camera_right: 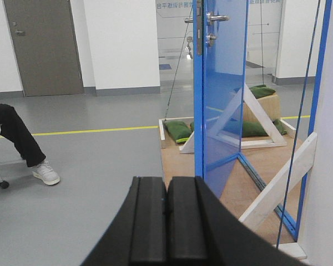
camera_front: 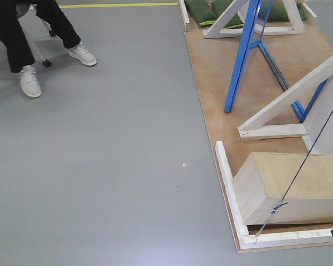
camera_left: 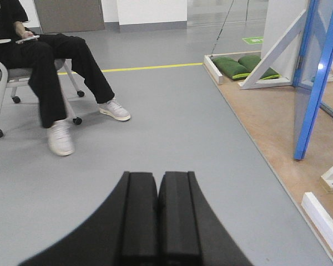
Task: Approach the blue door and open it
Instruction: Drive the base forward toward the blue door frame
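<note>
A wide grey floor (camera_front: 100, 166) filled the left and centre of the front view. A plywood platform (camera_front: 211, 66) ran along its right side. The blue door (camera_right: 225, 100) stood upright on that platform, upper centre-right of the right wrist view, edge toward the camera. A seated person (camera_left: 44, 61) occupied the upper left of the left wrist view. The left gripper (camera_left: 157, 216) and right gripper (camera_right: 166, 221) were each pressed together, holding nothing. The silver lever handle (camera_right: 217, 18) sat at the top, untouched. Judged from this, the approach was under way but unfinished, with the door well apart from both arms; reaching and opening remained.
</note>
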{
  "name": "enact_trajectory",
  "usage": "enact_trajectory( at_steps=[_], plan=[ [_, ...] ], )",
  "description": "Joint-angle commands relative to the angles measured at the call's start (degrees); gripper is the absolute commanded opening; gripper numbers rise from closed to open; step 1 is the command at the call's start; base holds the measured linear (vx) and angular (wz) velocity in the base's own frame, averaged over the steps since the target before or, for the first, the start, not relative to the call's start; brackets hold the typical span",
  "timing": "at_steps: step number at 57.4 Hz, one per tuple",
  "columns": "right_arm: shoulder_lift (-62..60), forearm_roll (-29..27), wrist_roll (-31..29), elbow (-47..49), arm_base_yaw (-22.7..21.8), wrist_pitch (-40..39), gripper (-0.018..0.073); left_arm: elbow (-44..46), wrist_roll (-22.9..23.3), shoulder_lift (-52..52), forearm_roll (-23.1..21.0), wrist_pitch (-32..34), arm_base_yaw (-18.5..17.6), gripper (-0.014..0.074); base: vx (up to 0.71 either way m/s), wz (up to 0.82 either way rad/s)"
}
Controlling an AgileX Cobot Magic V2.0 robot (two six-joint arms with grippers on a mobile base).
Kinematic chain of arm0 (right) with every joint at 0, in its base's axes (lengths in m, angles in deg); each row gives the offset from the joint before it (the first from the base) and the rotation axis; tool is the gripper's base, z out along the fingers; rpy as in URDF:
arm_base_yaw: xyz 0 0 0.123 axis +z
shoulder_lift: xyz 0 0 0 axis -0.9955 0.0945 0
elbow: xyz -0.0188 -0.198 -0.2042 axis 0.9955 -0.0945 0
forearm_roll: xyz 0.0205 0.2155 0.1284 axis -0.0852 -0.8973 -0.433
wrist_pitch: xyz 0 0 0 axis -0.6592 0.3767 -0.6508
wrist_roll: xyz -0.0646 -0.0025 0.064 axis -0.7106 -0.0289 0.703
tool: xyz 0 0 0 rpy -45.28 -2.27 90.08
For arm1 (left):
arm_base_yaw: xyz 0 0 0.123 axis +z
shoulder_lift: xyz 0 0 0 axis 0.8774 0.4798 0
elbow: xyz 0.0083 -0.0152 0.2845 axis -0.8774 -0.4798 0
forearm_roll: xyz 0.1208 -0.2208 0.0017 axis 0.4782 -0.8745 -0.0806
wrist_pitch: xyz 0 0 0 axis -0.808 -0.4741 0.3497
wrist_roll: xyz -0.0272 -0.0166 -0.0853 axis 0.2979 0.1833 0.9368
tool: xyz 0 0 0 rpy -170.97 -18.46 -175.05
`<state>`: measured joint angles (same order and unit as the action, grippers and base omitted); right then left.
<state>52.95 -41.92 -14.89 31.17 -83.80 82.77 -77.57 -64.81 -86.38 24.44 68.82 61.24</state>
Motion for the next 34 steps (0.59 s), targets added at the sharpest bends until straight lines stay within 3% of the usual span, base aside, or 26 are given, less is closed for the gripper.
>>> enact_trajectory(
  at_steps=[1, 34],
  plan=[
    [-0.78, 0.28, -0.43, -0.09, -0.42, -4.81, 0.0012, 1.49, 0.39, -0.67, -0.12, 4.86, -0.37, 0.0073, 0.03, 0.01],
    [-0.78, 0.28, -0.43, -0.09, -0.42, -4.81, 0.0012, 1.49, 0.39, -0.67, -0.12, 4.86, -0.37, 0.0073, 0.12, 0.05]
  ],
)
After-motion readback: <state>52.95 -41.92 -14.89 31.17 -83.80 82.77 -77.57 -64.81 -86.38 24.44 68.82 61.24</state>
